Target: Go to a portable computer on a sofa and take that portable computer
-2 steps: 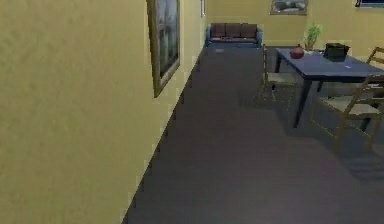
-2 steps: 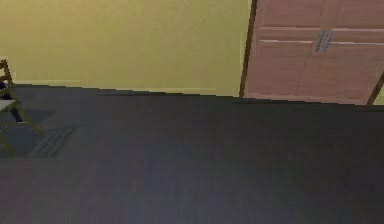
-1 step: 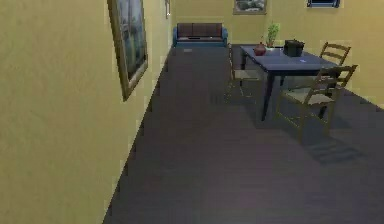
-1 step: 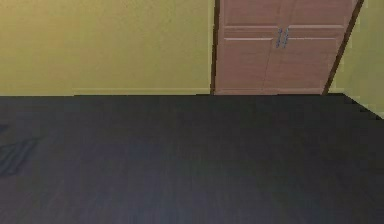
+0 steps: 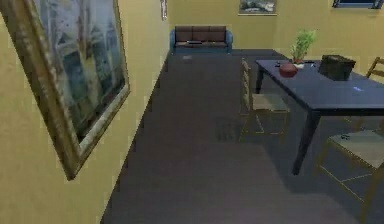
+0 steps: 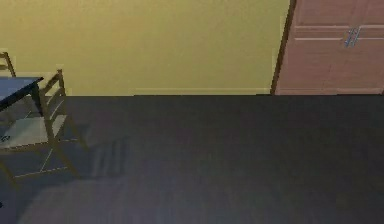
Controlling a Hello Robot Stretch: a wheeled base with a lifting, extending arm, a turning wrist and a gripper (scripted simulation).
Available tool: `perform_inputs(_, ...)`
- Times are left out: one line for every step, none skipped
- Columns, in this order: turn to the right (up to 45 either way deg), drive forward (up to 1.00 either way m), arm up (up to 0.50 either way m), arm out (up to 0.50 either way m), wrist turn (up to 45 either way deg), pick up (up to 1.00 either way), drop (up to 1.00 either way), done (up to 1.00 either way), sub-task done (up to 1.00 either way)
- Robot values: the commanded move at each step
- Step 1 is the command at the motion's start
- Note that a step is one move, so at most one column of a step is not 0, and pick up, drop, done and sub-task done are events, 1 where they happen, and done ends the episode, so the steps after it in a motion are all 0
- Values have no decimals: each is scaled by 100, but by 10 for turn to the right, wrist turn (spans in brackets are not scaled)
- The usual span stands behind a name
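The robot seems to be going to the far blue sofa with brown cushions (image 5: 201,39). Next, it should drive straight ahead. How the fingers are cannot be told.

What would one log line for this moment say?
ahead, not reached: blue sofa with brown cushions | forward view's right: dark rectangular table, wooden chair | arm side view: brown wooden door

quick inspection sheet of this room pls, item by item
surface: dark floor, running to the sofa at the far wall
job's things: dark flat shape on the sofa seat; too small to call a laptop
clutter: table bearing a plant, red thing and dark box; chair beside it
tool: nothing seen
cables: nothing seen
surroundings: yellow walls, framed picture, door
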Motion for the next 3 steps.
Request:
perform_inputs(30,0,0,0,0,0,0,0,0)
perform_inputs(0,100,0,0,0,0,0,0,0)
perform_inputs(0,70,0,0,0,0,0,0,0)
